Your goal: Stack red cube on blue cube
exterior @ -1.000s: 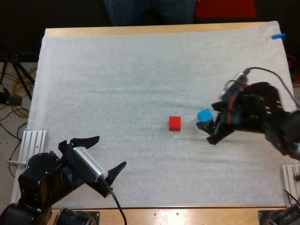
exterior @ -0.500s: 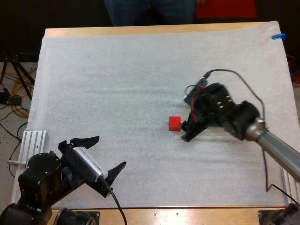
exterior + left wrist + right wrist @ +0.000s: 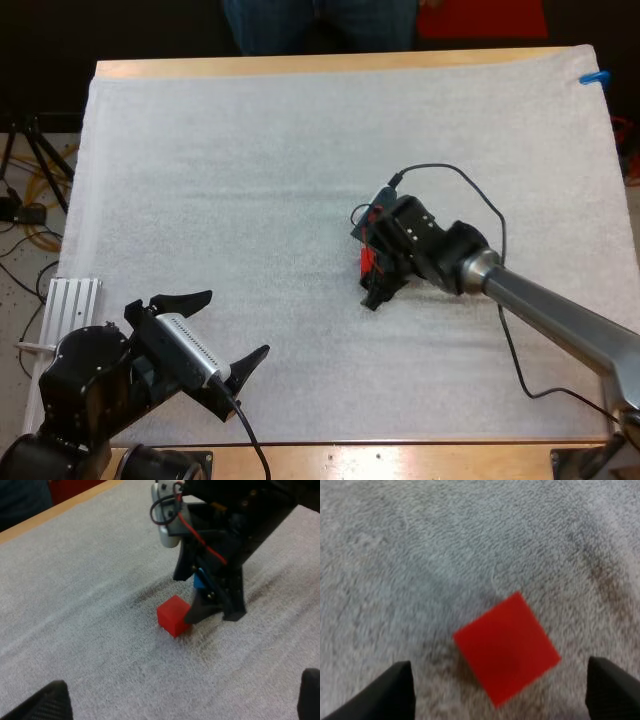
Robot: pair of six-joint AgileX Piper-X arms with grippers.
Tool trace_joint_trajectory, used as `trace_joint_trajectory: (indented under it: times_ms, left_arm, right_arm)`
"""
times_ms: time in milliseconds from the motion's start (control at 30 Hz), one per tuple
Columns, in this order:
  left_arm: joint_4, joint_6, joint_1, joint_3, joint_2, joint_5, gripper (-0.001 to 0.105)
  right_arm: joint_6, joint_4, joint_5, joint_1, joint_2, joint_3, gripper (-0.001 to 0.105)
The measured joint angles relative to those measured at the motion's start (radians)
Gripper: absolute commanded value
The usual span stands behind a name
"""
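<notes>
Red cube (image 3: 506, 647) is seated on the white mat (image 3: 250, 180) near centre, not yet lifted. Right gripper (image 3: 214, 612) is poised just right of it, its 2 fingers spread and clamped on nothing, judged lined up for a grasp. Blue cube (image 3: 200, 582) is glimpsed behind those fingers. Left gripper (image 3: 235, 325) is parked near left, fingers apart, clear of the work.
</notes>
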State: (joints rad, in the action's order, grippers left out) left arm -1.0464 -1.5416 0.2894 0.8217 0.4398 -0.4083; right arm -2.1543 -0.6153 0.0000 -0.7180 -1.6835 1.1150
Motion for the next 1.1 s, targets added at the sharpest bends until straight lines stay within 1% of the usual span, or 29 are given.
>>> trace_joint_trajectory:
  times_ms: [133,267,400,567,633,733,800,900,933,1000,1033,1100]
  left_arm:
    - [0.000,0.000,0.000,0.000,0.000,0.000,0.087]
    - [0.000,0.000,0.000,0.000,0.000,0.000,0.087]
    - [0.000,0.000,0.000,0.000,0.000,0.000,0.087]
    - [0.000,0.000,0.000,0.000,0.000,-0.001,0.087]
    - [0.000,0.000,0.000,0.000,0.000,-0.001,0.087]
    - [0.000,0.000,0.000,0.000,0.000,-0.001,0.087]
    - [0.000,0.000,0.000,0.000,0.000,-0.001,0.087]
    - [0.000,0.000,0.000,0.000,0.000,-0.001,0.087]
    - [0.000,0.000,0.000,0.000,0.000,-0.001,0.087]
    - [0.000,0.000,0.000,0.000,0.000,-0.001,0.087]
    - [0.000,0.000,0.000,0.000,0.000,-0.001,0.087]
    - [0.000,0.000,0.000,0.000,0.000,-0.001,0.087]
  right_arm:
    - [0.000,0.002,0.017,0.000,-0.054,0.057,0.067]
    - [0.000,-0.034,0.019,0.000,-0.108,0.103,0.067]
    - [0.000,-0.077,0.012,0.000,-0.137,0.107,0.067]
    - [0.000,-0.089,0.012,0.000,-0.171,0.107,0.067]
    - [0.000,-0.089,0.012,0.000,-0.177,0.107,0.065]
    - [0.000,-0.094,0.012,0.000,-0.180,0.107,0.050]
    - [0.000,-0.102,0.012,0.000,-0.180,0.107,0.033]
    - [0.002,-0.101,0.012,0.000,-0.180,0.107,0.014]
    - [0.002,-0.101,0.012,0.000,-0.180,0.107,0.012]
    - [0.008,-0.101,0.012,0.000,-0.180,0.107,0.004]
    - [0.008,-0.103,0.012,0.000,-0.180,0.107,0.003]
    - [0.008,-0.105,0.012,0.000,-0.163,0.107,0.004]
